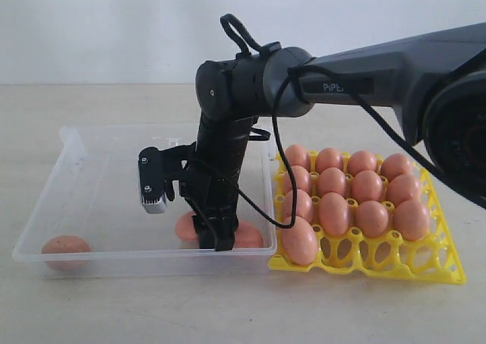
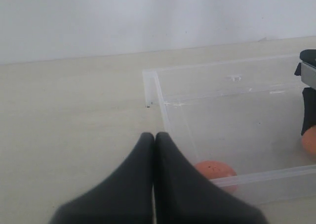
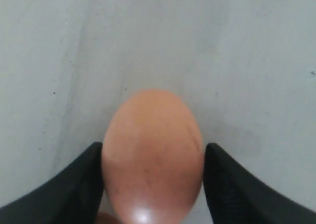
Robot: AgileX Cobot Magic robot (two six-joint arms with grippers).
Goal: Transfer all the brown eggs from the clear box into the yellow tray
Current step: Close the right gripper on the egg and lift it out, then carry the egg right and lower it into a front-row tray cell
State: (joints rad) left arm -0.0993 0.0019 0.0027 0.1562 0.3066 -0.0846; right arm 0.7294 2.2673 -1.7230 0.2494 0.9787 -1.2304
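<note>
- the right gripper [image 3: 153, 152] is down inside the shallow clear plastic box [image 1: 114, 257], near the corner next to the bright yellow plastic egg tray [image 1: 395, 266]. its black fingers [image 3: 81, 187] are still part open around both flanks of a pinkish-brown oval egg [image 3: 152, 150].
- fingers look centred on the widest part; close with light pressure and no hard squeeze.
- lift straight up before going sideways, so the neighbouring egg [image 1: 249, 236] and the box wall are cleared.
- aim for one of the open front cups [image 1: 373, 254], lower until the egg seats, then release.
- the left gripper [image 2: 154, 135] sits outside the box, fingers pressed together and empty, near the far-corner egg [image 2: 215, 169].
</note>
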